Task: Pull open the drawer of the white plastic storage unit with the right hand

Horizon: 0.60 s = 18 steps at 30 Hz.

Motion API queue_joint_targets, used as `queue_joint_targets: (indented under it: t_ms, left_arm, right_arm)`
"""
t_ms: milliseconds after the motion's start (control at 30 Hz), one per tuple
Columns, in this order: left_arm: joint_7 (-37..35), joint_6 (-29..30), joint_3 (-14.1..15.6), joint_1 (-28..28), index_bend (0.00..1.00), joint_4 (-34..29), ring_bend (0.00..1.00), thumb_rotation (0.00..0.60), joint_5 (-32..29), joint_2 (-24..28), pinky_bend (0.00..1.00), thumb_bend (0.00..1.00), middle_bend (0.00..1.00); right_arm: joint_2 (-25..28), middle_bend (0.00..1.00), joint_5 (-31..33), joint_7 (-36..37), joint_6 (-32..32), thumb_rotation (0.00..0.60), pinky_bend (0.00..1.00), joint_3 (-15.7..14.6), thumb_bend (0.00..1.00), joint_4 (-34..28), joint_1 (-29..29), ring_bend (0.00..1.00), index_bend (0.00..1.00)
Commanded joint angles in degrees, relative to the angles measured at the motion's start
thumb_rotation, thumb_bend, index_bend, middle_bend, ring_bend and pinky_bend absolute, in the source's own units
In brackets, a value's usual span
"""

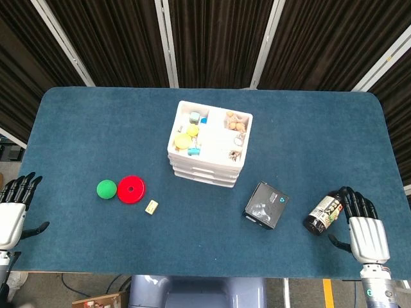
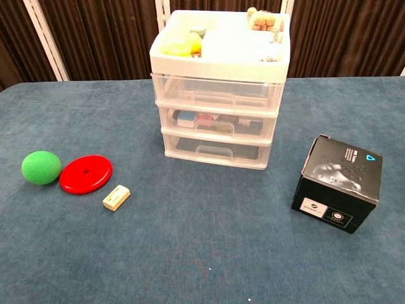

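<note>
The white plastic storage unit [image 1: 207,146] stands mid-table, with small toys in its open top tray. In the chest view the storage unit [image 2: 218,95] shows three clear-fronted drawers stacked one above another, all pushed in; the bottom drawer's handle [image 2: 216,152] faces me. My right hand [image 1: 363,226] hovers at the table's near right edge, fingers stretched forward and apart, holding nothing. A dark bottle [image 1: 323,213] lies just left of its fingertips. My left hand [image 1: 13,210] hovers at the near left edge, fingers spread and empty. Neither hand shows in the chest view.
A black box [image 1: 266,205] sits between the unit and my right hand, also seen as the black box [image 2: 338,183]. Left of the unit lie a green ball [image 1: 106,188], a red disc [image 1: 131,189] and a small beige block [image 1: 151,207].
</note>
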Motion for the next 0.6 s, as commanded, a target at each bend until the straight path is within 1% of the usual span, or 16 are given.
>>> queue_joint_targets:
  t_ms: [33,600]
  left_arm:
    - [0.08,-0.01,0.02,-0.03,0.04,0.01,0.00,0.600,0.07,-0.02,0.07,0.00,0.00]
    - [-0.41,-0.13,-0.09,-0.15,0.04,0.32,0.00,0.600,0.00,-0.10,0.07,0.00,0.00]
  right_arm:
    - [0.08,0.00,0.08,0.08,-0.05,0.600,0.10,0.01,0.19,-0.03,0.00,0.00,0.00]
    - [0.28,0.00,-0.65,1.21,-0.23,0.600,0.10,-0.17,0.19,-0.46,0.11,0.00,0.00]
